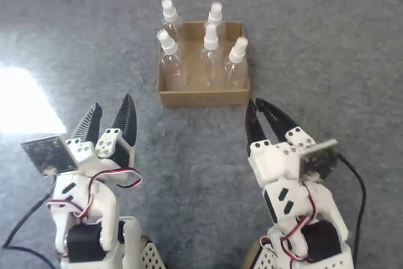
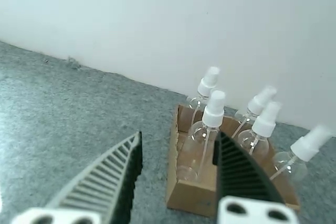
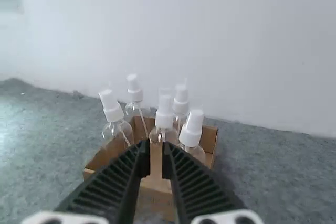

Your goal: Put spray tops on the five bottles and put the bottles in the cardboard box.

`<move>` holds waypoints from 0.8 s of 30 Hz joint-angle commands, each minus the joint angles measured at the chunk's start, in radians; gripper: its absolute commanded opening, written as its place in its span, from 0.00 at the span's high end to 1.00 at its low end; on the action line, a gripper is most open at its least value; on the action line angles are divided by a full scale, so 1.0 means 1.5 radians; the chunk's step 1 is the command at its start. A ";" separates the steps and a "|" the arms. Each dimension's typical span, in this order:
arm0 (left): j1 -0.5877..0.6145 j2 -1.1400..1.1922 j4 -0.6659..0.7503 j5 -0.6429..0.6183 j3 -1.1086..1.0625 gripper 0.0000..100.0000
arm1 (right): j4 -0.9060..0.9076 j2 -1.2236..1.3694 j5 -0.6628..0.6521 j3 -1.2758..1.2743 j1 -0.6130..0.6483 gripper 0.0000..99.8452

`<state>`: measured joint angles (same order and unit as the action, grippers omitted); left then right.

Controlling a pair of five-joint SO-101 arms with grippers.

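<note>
Nearest, my left gripper (image 1: 112, 102) is spread and empty; my right gripper (image 1: 255, 102) is almost pressed together, holding nothing. Beyond both, well apart, the cardboard box (image 1: 201, 97) holds all five bottles (image 1: 172, 64) upright, each wearing a white spray top (image 1: 215, 12). The task looks finished, which is probably why both grippers sit clear of it.

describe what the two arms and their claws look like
Both arms are white plastic with black motors. The left claw and right claw have black ribbed fingers tapering to points. Thin red, white and black wires loop along the bodies; a thicker black cable trails from the right arm. Each wrist carries a small camera.
</note>
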<state>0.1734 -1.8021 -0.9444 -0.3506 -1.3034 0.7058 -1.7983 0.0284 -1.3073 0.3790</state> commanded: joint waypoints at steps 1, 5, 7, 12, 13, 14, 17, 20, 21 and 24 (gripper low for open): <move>-0.003 -0.014 0.044 -0.005 -0.013 0.80 | 0.048 -0.012 -0.012 0.015 -0.020 0.99; -0.005 -0.014 0.101 -0.006 -0.053 0.80 | 0.053 -0.012 -0.010 0.009 -0.079 0.98; -0.016 -0.013 0.124 -0.005 -0.072 0.80 | 0.053 -0.012 -0.010 -0.002 -0.108 0.98; -0.018 -0.013 0.137 0.047 -0.112 0.79 | 0.053 -0.012 -0.010 -0.055 -0.146 0.98; -0.017 -0.013 0.137 0.056 -0.120 0.79 | 0.053 -0.013 -0.009 -0.065 -0.151 0.98; -0.016 -0.013 0.137 0.063 -0.127 0.79 | 0.053 -0.013 -0.009 -0.075 -0.155 0.98; -0.016 -0.013 0.137 0.071 -0.153 0.79 | 0.052 -0.013 -0.009 -0.102 -0.160 0.98; -0.018 -0.013 0.137 0.070 -0.173 0.79 | 0.052 -0.013 -0.008 -0.133 -0.160 0.98; -0.021 -0.013 0.137 0.069 -0.182 0.79 | 0.052 -0.013 -0.008 -0.143 -0.160 0.98; -0.027 -0.013 0.138 0.069 -0.220 0.79 | 0.052 -0.013 -0.008 -0.176 -0.160 0.98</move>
<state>0.1458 -1.8021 -0.7633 -0.2555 -1.6149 0.7825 -1.7998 0.0253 -1.5451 0.1519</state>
